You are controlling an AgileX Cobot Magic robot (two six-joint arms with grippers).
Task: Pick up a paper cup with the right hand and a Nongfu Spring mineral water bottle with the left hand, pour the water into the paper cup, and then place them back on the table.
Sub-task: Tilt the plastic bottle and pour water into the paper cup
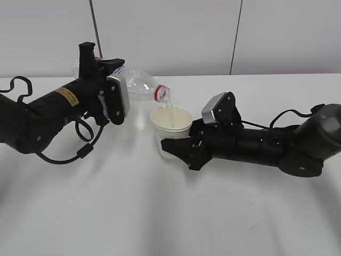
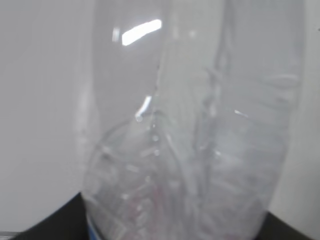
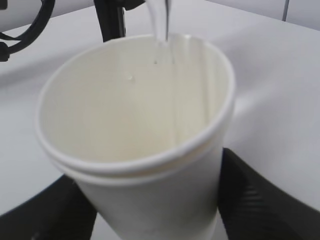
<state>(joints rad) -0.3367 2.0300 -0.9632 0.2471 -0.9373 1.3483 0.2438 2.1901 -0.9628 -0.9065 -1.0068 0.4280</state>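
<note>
Behind left gripper (image 1: pixel 109 80), clamped bottle (image 1: pixel 139 85) half hidden; right gripper (image 1: pixel 178 146) pinches cup (image 1: pixel 170 122).

Paper cup (image 1: pixel 171 124): plain cream-white. Bottle (image 1: pixel 139 85): clear plastic, red neck ring. Left arm (image 1: pixel 50 109): black, yellow label behind the tool. Right arm (image 1: pixel 256 144): black, grey-silver block. Tabletop (image 1: pixel 160 213): white.

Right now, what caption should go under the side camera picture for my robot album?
Left gripper tips the water bottle, pouring into the paper cup held by the right gripper.
</note>
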